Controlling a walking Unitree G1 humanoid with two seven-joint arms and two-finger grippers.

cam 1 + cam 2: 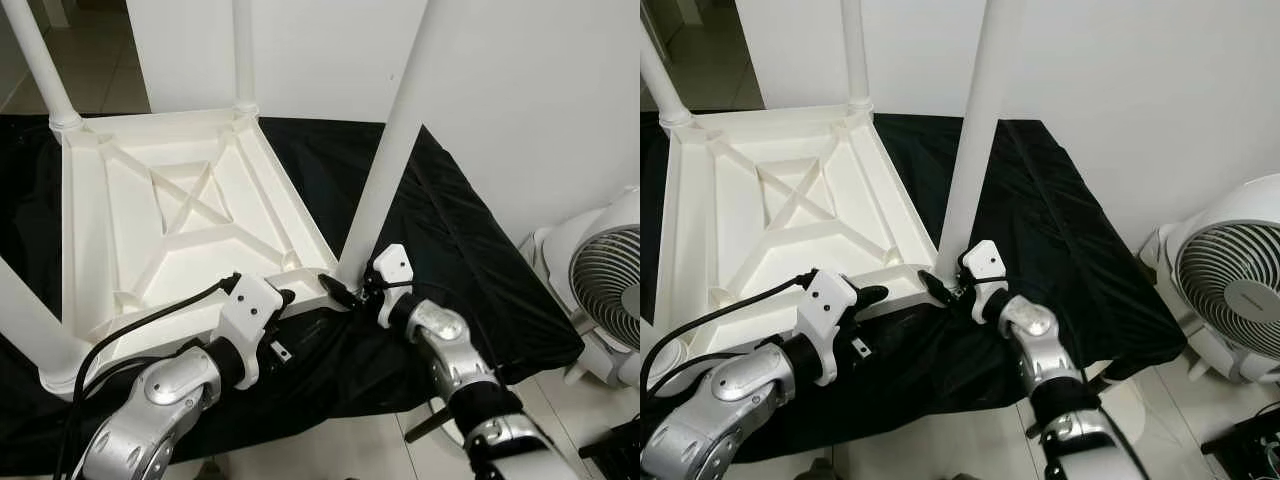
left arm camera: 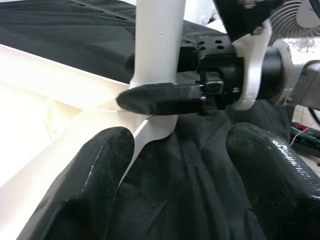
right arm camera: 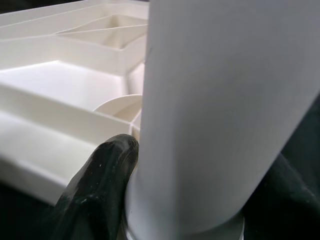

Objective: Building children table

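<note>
Right pincer (image 1: 352, 290) around table leg (image 1: 392, 150)

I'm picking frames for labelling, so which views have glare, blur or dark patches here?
Left wrist view: the tabletop glares to blown-out white and the near fingers are soft. Right wrist view: the table leg looms close and slightly blurred, with black corners. Both eye views: sharp and evenly lit, though the black cloth hides fold detail.

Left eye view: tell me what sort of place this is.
Probably a room in a home: pale tiled floor, plain white wall, a white fan standing on the floor. An upturned white table lies on a black cloth, the right gripper at one leg.
</note>
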